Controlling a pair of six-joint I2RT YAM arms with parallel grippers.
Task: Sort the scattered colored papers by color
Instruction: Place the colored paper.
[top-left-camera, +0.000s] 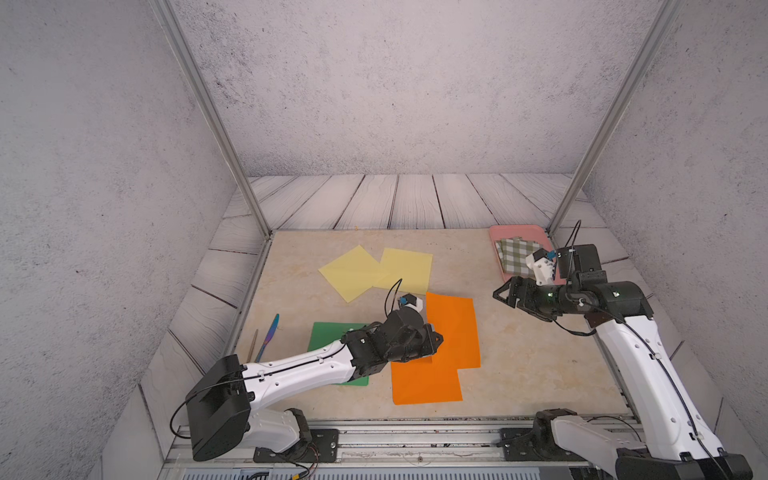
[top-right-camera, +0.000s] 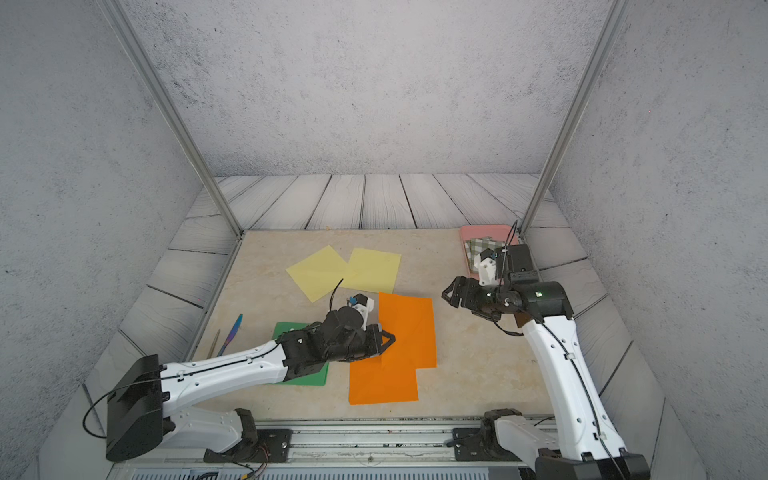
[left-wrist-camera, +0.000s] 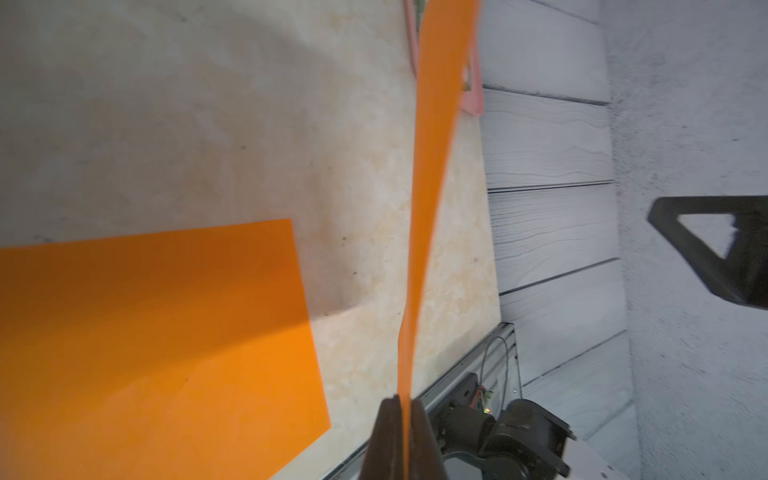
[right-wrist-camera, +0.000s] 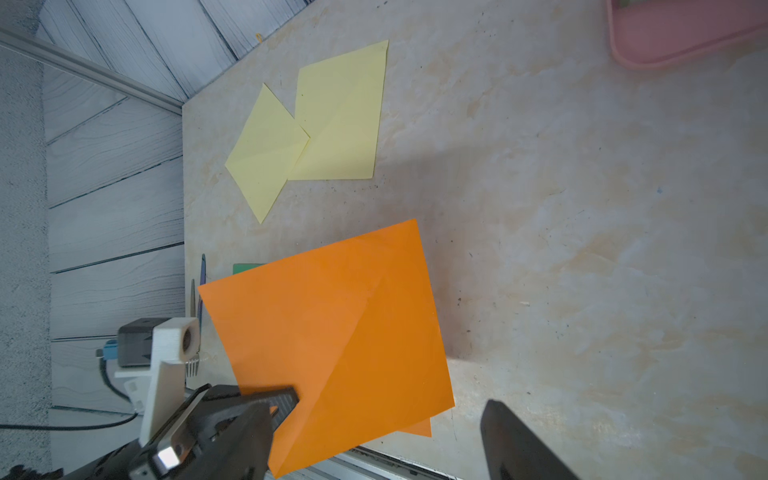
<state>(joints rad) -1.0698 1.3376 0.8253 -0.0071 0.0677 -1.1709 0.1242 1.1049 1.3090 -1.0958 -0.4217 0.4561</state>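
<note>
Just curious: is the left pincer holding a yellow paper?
No, the left pincer is clamped on an orange paper.

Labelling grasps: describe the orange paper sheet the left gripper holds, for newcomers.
On the beige marbled tabletop, find two overlapping orange paper sheets. It is the farther sheet, edge pinched in the left gripper; the nearer sheet lies flat, ungripped.

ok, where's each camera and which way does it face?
Top views: above the robot's base, looking down at the table; the left arm and right arm show.
Left wrist: behind the left end effector, facing the pink tray; its fingers clamp an orange paper.
Right wrist: on the right arm, facing the yellow papers; one own finger shows.
Shared: both wrist views show the held orange paper.
</note>
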